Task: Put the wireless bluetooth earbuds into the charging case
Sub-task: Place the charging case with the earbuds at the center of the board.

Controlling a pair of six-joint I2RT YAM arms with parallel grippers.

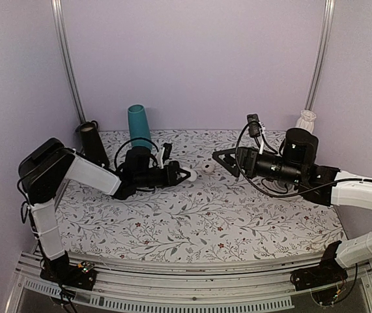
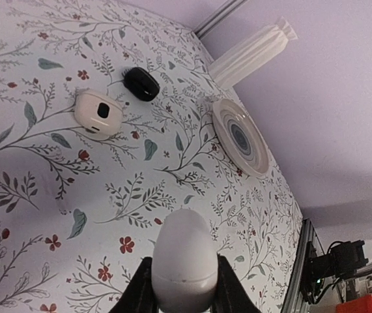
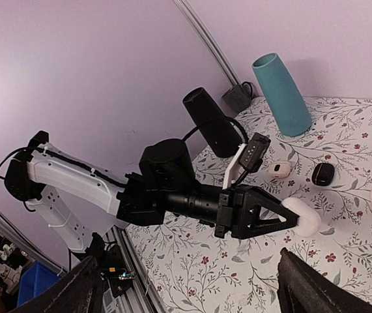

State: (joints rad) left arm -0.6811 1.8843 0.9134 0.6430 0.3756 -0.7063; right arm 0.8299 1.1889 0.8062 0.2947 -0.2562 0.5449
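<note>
The task looks to be at an early stage. The left gripper [image 1: 180, 175] is clamped on the charging case [image 2: 184, 251], holding it well above the desk [image 1: 192, 222] near the middle of the top view. The fingers pinch the case's two long sides at its near end. A faint seam crosses that near end in the left wrist view, and the lid appears shut, so opening it seems to be the first thing left to do. I cannot pick out either earbud with any confidence. The small things lying on the floral cloth are a white round piece with a dark centre [image 2: 99, 112] and a black lump [image 2: 141, 84] at the upper left of the left wrist view, and neither reads as a bud. So both buds have yet to be found, picked up and seated. The right gripper [image 1: 219, 158] hangs spread open and empty, just right of centre in the top view, facing the case. The case's long axis follows the left gripper's reach: its free rounded end points toward the right of the top view and up the frame in the left wrist view.
</note>
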